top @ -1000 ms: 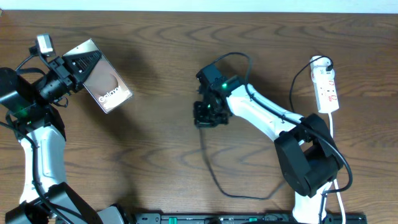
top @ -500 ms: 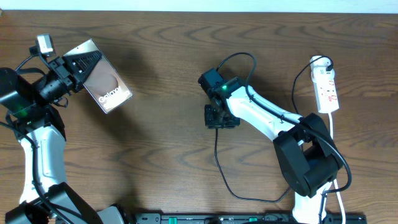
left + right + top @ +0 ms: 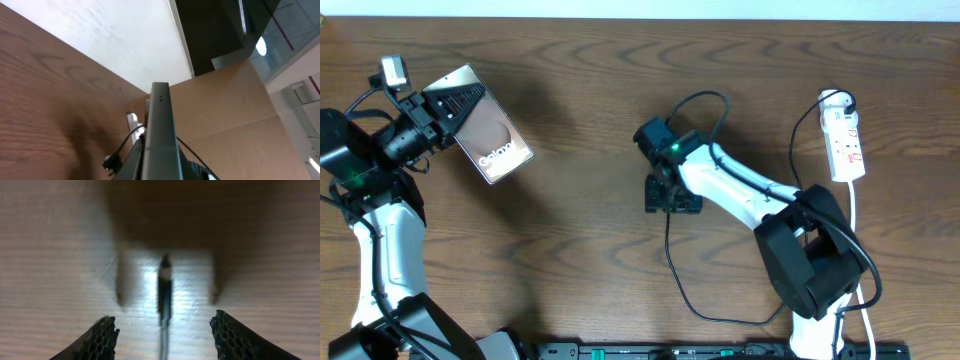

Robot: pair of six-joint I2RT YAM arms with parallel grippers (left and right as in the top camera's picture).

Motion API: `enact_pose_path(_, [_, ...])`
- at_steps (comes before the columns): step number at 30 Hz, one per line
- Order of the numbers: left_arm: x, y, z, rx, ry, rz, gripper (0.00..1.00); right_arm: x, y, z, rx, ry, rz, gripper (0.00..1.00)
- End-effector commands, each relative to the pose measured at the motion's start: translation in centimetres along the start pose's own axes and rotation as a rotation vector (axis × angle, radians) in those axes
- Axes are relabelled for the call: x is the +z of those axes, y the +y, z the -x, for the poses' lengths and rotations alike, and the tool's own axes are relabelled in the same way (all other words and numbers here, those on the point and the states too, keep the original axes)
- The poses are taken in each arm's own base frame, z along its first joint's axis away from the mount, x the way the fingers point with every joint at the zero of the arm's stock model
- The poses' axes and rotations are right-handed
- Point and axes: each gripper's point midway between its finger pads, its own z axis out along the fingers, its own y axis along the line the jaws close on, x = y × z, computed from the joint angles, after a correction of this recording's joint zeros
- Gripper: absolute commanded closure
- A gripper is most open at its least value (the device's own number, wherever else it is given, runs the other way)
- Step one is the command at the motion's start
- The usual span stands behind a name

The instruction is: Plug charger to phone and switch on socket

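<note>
Left gripper (image 3: 442, 108) is clamped tight on one short end of the phone (image 3: 495, 140), holding it up off the table (image 3: 580, 250) over the far-left corner area, face up to the overhead cam & tilted. In the left wrist view the phone (image 3: 161, 130) shows edge-on, sticking straight out from btwn the fingers. Prob held this way so the free short end, where the port should be, points out toward mid-table & stays steady for the other arm to plug into. Port itself can't be made out.

Right gripper (image 3: 672, 195) points straight down at mid-table w/ its fingers (image 3: 102, 337) well apart & nothing in them. The charger (image 3: 668, 250) plug tip (image 3: 164, 287) lies flat on the wood, centred in the gap & touching neither finger. From there the cable runs back toward the near edge & curls off to the right. Looks like a line-up for a pinch on the tip: wide jaws either side so closing should trap it square, though the tip is thin & low on the wood, so it could slip or roll.

Socket (image 3: 846, 140) sits by the right edge near the far-right corner, well apart from both grippers, black plug at its far end. Switch state too small to tell; that step seems not yet begun
</note>
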Motion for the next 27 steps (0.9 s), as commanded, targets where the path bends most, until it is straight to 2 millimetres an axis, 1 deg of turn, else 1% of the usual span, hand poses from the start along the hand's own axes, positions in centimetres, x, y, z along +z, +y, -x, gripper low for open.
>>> enact_pose_path(1, [-0.1,-0.9,0.0,0.030,0.010,-0.010,0.93,0.4,0.6,-0.8,0.012,0.002,-0.007,0.40])
enact_pose_path(6, [-0.1,-0.9,-0.1,0.030,0.011,-0.010,0.93,0.5,0.6,-0.7,0.017,-0.012,-0.016,0.43])
enact_pose_path(11, [-0.1,-0.9,-0.1,0.030,0.011,-0.010,0.92,0.7,0.2,-0.5,0.027,-0.020,-0.028,0.43])
enact_pose_path(17, [-0.1,-0.9,-0.1,0.030,0.011,-0.010,0.92,1.4,0.2,-0.4,0.028,-0.032,-0.015,0.43])
enact_pose_path(22, [-0.1,-0.9,-0.1,0.030,0.011,-0.010,0.93,1.5,0.2,-0.4,0.028,-0.036,-0.014,0.44])
enact_pose_path(24, [-0.1,-0.9,-0.1,0.030,0.011,-0.010,0.93,1.5,0.2,-0.3,0.028,-0.038,-0.012,0.48])
enact_pose_path(26, [-0.1,-0.9,-0.1,0.030,0.011,-0.010,0.93,1.5,0.3,-0.3,0.028,-0.041,-0.010,0.55])
enact_pose_path(27, [-0.1,-0.9,-0.1,0.030,0.011,-0.010,0.92,1.5,0.3,-0.2,0.028,-0.042,-0.009,0.59])
